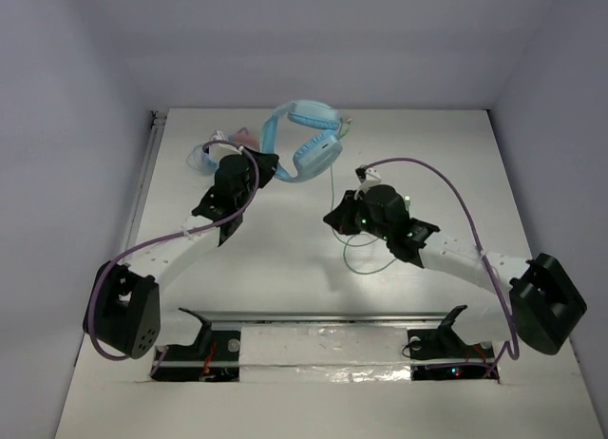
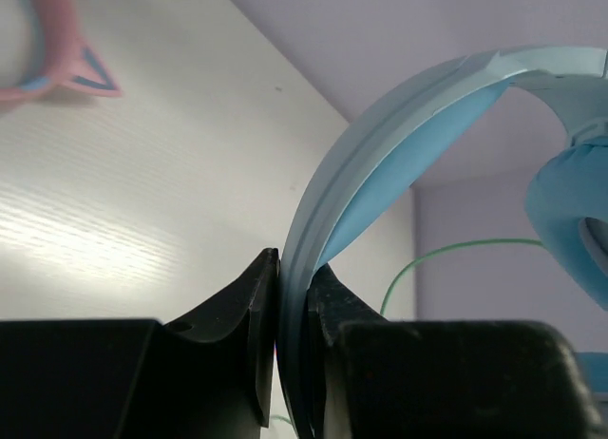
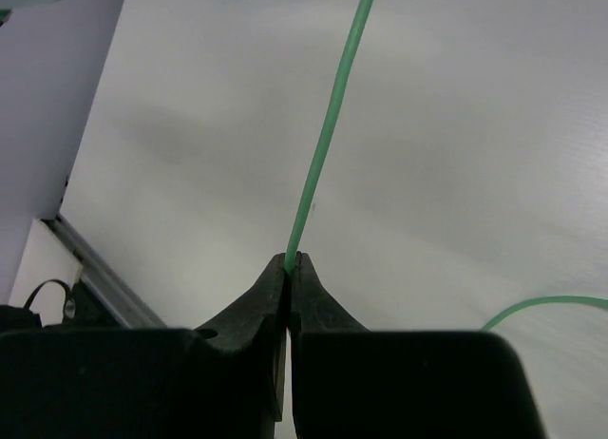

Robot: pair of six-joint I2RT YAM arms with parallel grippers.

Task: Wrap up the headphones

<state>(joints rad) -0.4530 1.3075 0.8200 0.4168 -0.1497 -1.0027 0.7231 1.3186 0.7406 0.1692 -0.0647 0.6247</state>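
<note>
The headphones [image 1: 309, 140] are light blue all over, with a broad padded band [image 2: 380, 144] that is paler on its outer face and a stronger blue inside, and an oval ear cup [image 1: 318, 154] with a soft cushion. They hang in the air above the far middle of the white table [image 1: 285, 287], near the back wall. The band's arch points to the left and the two cups sit to the right, so the long axis runs roughly left to right. The cups do not touch the table. The left gripper [image 2: 290, 268] is pinching the band edge-on near its left end, its black fingers pressed against both faces. A thin pale-green cable [image 3: 328, 125] runs straight up out of the right gripper [image 3: 290, 260], whose tips are pressed together on it (only the thread of the cable keeps them apart). Past that hold the cable sags into a loose loop lying on the table, nearer the arm bases. Just left of the left gripper lies a smaller pair of cat-ear headphones [image 1: 228, 140] with pink on the band.
</note>
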